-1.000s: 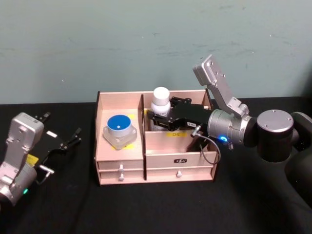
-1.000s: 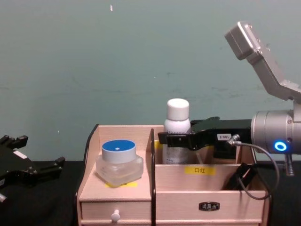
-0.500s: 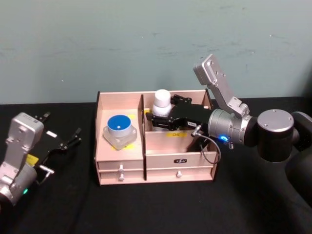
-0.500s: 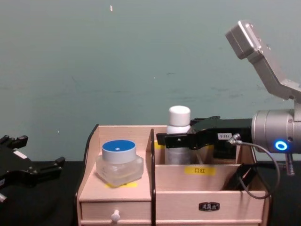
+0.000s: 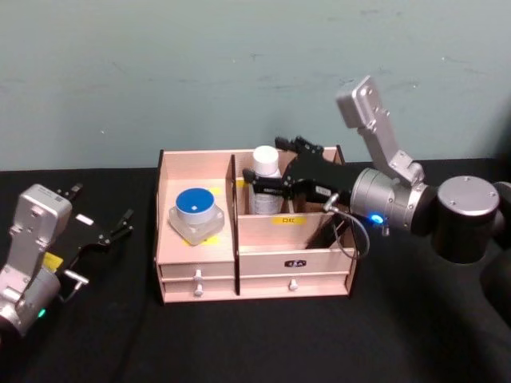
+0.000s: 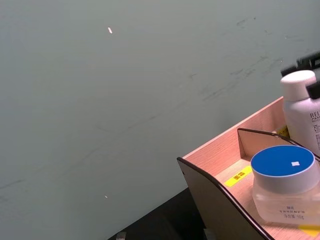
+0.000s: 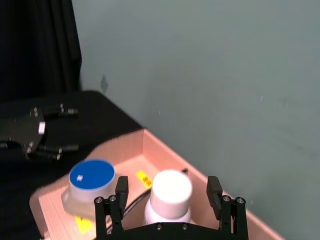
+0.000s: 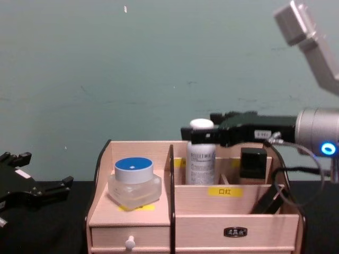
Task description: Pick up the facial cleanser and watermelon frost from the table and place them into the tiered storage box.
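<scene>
right jaws spread beside white-capped bottle [image 5: 265, 180], apparently released, upright in pink tiered storage box [image 5: 197, 255].

A black table [image 5: 239, 343] carries everything here. Sitting directly on it is the tiered storage box [image 5: 254, 271], pale pink wood, just below the right gripper [image 5: 267, 182] and well off to the side of the left gripper [image 5: 100, 215], which hangs low over the table's dark surface.
</scene>
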`<action>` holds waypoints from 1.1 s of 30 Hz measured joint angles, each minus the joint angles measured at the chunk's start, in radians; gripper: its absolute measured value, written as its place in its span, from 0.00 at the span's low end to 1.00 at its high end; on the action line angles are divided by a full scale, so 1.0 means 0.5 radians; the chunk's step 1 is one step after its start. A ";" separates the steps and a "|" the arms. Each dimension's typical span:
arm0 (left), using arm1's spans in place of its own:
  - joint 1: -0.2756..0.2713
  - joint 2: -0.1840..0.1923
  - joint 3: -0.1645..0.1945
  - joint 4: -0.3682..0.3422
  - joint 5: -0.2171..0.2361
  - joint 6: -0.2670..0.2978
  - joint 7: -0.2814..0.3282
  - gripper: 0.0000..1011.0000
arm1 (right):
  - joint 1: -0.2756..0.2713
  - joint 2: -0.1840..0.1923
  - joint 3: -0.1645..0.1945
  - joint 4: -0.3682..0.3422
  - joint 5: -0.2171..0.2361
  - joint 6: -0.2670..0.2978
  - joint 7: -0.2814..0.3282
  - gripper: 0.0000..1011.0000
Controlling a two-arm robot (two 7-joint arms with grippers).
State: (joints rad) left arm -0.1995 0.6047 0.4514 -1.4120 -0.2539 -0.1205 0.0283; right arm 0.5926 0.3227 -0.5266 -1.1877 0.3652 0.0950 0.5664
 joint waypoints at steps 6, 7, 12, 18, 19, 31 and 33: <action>0.000 0.000 0.000 0.000 0.000 0.000 0.000 0.99 | -0.082 0.067 0.084 -0.240 0.046 -0.039 -0.057 0.99; 0.000 0.000 0.000 0.000 0.000 0.000 0.000 0.99 | -0.111 0.090 0.108 -0.315 0.055 -0.044 -0.082 0.99; 0.000 0.000 0.000 0.000 0.000 0.000 0.000 0.99 | -0.250 0.185 0.210 -0.587 0.066 -0.058 -0.201 0.99; 0.000 0.000 0.000 0.000 0.000 0.000 0.000 0.99 | -0.464 0.251 0.377 -0.845 0.060 -0.094 -0.409 0.99; 0.000 0.000 0.000 0.000 0.000 0.000 0.000 0.99 | -0.492 0.254 0.396 -0.869 0.050 -0.102 -0.439 0.99; 0.000 0.000 0.000 0.000 0.000 0.000 0.000 0.99 | -0.876 0.244 0.695 -1.079 -0.064 -0.156 -0.808 0.99; 0.000 0.000 0.000 0.000 0.000 0.000 0.000 0.99 | -0.911 0.239 0.720 -1.081 -0.072 -0.155 -0.829 0.99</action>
State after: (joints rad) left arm -0.1995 0.6047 0.4514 -1.4120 -0.2539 -0.1205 0.0283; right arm 0.1374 0.4421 -0.1668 -1.7282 0.3294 0.0173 0.1516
